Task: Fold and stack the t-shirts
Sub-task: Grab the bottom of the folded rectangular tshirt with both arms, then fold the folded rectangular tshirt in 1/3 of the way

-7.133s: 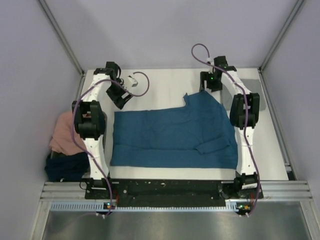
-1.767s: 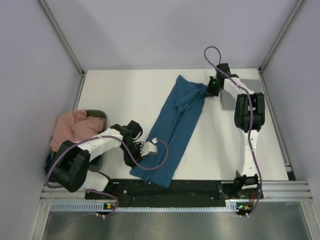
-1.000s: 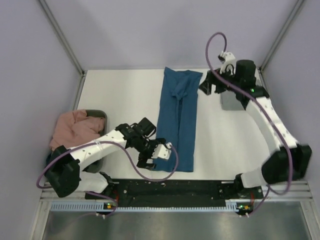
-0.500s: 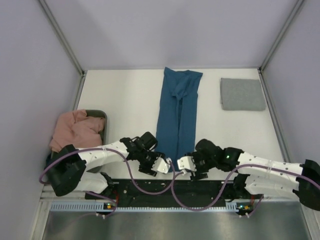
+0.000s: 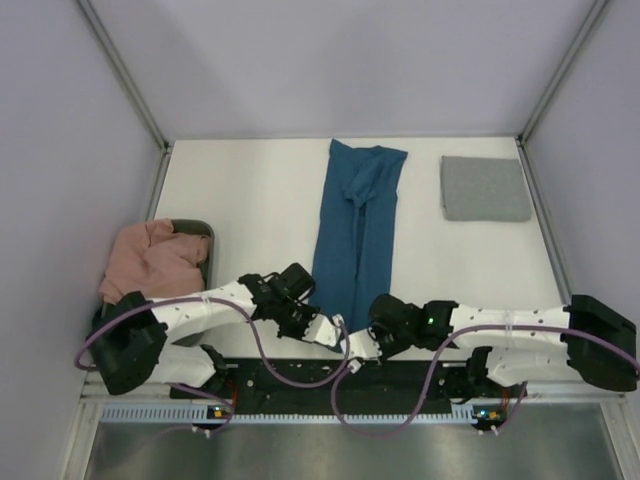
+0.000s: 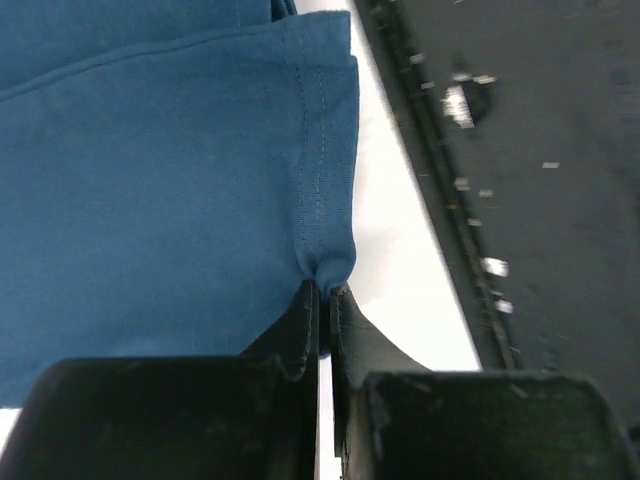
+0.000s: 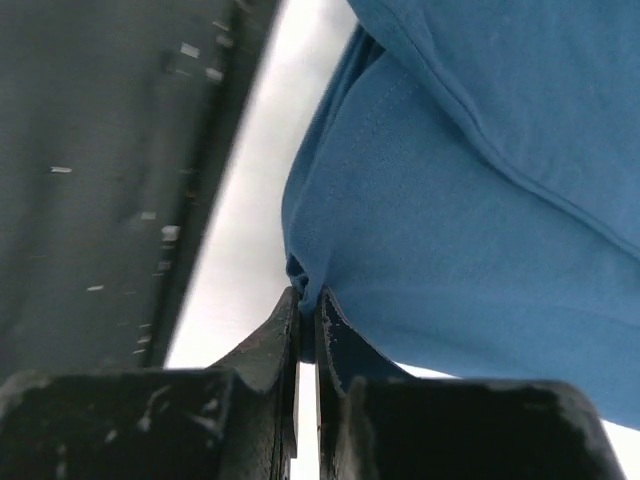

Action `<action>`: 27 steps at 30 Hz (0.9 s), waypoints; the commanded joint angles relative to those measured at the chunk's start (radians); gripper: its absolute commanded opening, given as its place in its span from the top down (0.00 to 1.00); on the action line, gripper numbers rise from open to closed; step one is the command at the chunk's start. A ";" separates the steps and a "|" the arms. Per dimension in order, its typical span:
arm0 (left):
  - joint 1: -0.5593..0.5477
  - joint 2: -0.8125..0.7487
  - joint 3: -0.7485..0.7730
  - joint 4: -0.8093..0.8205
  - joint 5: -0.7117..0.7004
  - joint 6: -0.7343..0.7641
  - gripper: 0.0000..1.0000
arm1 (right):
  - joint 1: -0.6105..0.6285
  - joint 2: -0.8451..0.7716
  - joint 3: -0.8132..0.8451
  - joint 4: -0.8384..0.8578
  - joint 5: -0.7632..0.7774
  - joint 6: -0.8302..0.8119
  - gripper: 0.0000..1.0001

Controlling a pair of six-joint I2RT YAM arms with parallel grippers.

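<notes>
The near hem of the teal-blue t-shirt is pinched at both corners, by the left gripper and the right gripper, each pressed together on cloth.

Table: teal shirt (and grey shirt).

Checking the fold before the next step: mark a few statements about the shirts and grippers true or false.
The left gripper is shut on the near hem of the blue shirt. True.
The right gripper hangs open over the grey shirt. False: it is shut on the blue shirt's near edge.
The grey shirt lies folded at the far right. True.
The blue shirt is spread flat at full width. False: it is folded into a long narrow strip.
</notes>
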 commanded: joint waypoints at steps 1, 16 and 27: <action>-0.010 -0.141 0.106 -0.324 0.149 -0.015 1.00 | 0.081 -0.136 0.100 -0.198 -0.093 0.113 1.00; 0.259 0.246 0.640 -0.127 -0.153 -0.322 1.00 | -0.601 -0.079 0.172 0.241 -0.343 0.006 1.00; 0.339 0.578 0.929 -0.111 -0.200 -0.334 1.00 | -0.770 0.300 0.415 0.273 -0.400 -0.116 1.00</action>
